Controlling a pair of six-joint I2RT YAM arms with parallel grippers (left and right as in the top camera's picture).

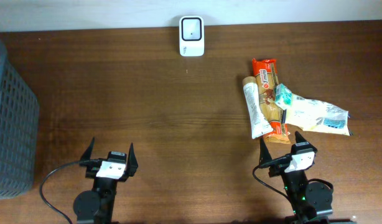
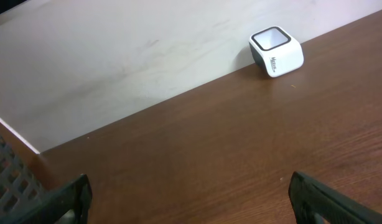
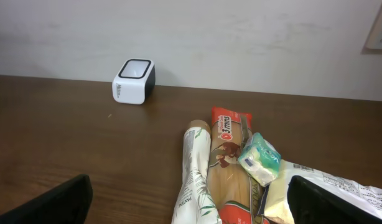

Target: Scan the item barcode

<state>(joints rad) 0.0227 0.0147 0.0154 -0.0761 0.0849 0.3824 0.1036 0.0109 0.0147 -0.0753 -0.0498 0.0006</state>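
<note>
Both arms sit low at the table's near edge, left gripper (image 1: 110,150) at 7 o'clock, right gripper (image 1: 280,143) at 5 o'clock, both aimed toward 12. Jaws on each are spread wide, nothing between them.

Items are piled at 3 o'clock on the brown wooden table (image 1: 147,99): white squeeze tube (image 1: 256,106), red pasta packet (image 1: 269,84), small teal packet (image 1: 283,95) on top, crinkled white-and-yellow plastic bag (image 1: 318,115). Pile's near end is just beside the right fingertips.

White box-shaped barcode scanner (image 1: 191,28) at 12 o'clock, against the wall.

Overhead shows more of the grey mesh basket (image 1: 10,124) at 9 o'clock (left wrist catches only a corner). The pile shows in overhead and right wrist only; no barcode legible in either.
</note>
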